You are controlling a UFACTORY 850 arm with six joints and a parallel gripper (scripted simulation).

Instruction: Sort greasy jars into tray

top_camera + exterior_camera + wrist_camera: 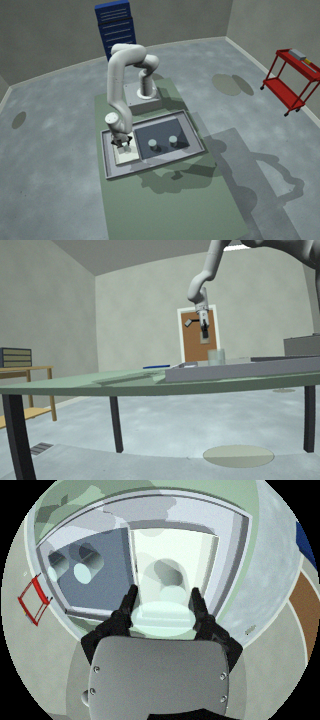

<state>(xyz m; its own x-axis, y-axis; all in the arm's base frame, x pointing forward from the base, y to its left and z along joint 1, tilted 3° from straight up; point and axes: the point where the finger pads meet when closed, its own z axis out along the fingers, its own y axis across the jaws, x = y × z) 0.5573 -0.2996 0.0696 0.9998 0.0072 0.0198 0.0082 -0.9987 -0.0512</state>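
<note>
My gripper (205, 335) (164, 594) is shut on a pale see-through jar (201, 340) (161, 620), mouth down. It holds the jar high over the cream tray (129, 158) (175, 537), clear of it. A second jar (172, 593) stands in the tray, below the held one; in the top view the wrist parts and overlapping glass make the two hard to tell apart. A third jar (152, 144) (82, 573) and a fourth jar (172, 141) (53, 573) stand apart on the dark blue mat (162, 129) (107, 592). Grease cannot be seen.
A raised grey rim (155, 166) (232, 370) surrounds the steel table top with the mat and tray. The tray's low wall (137, 147) stands beside the mat's edge. The arm's base (143, 103) is behind, and the green table (155, 211) extends in front.
</note>
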